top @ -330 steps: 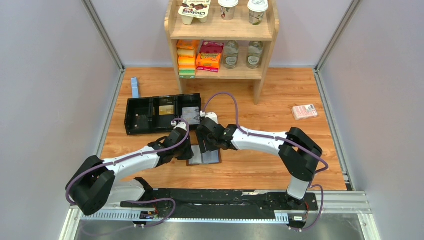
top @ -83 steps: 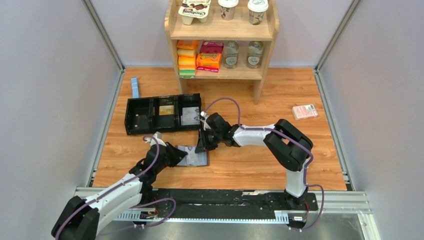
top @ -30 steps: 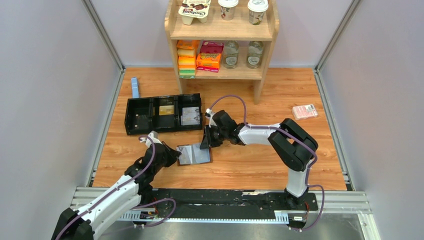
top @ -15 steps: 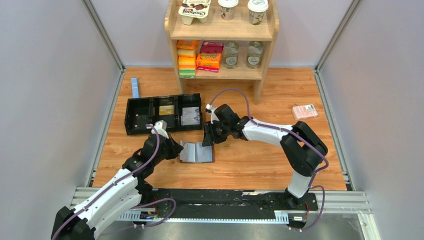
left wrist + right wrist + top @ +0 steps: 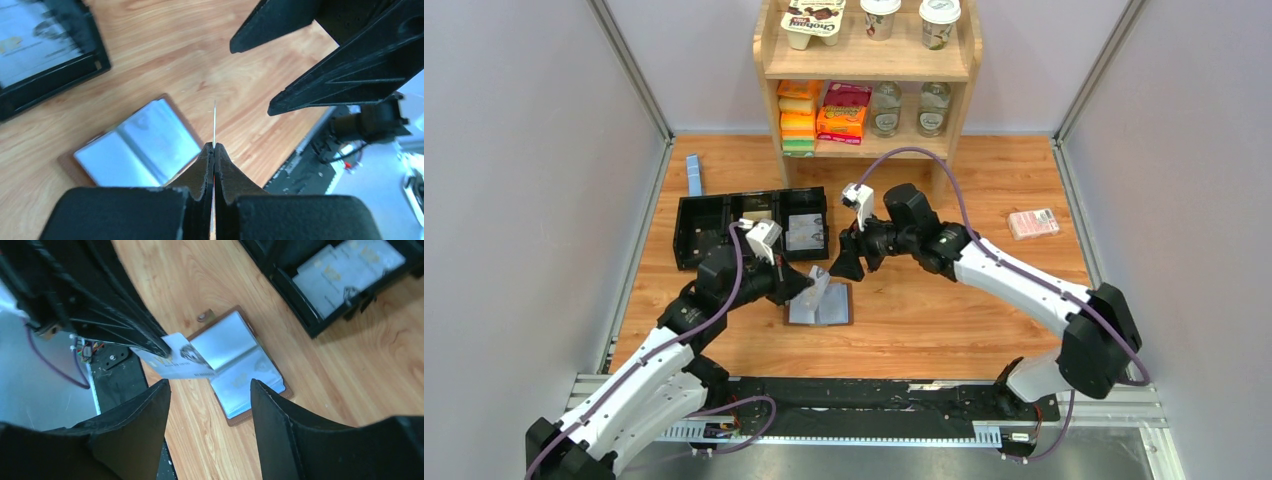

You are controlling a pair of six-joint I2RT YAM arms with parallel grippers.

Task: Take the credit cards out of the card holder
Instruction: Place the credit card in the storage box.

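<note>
Centre frame, the left gripper (image 5: 214, 150) is pinched tight on one edge of a pale credit card (image 5: 176, 361), holding it tilted over the left half of the card holder (image 5: 826, 308). Whether the card's lower corner touches the holder cannot be told. The holder lies open on the wooden table (image 5: 944, 310), its grey-blue pockets up and its brown edging showing. The right gripper (image 5: 844, 266) hangs just past the holder's far edge, fingers spread wide and holding nothing. The print on the lifted card is too small to read. Up and to the left of the holder sits a black tray (image 5: 686, 238), with more pale cards (image 5: 345, 267) lying in its right compartment; their gold marks are illegible. On the wooden rack (image 5: 869, 72) at top centre, a yoghurt multipack (image 5: 814, 20) reads "Chobani".
</note>
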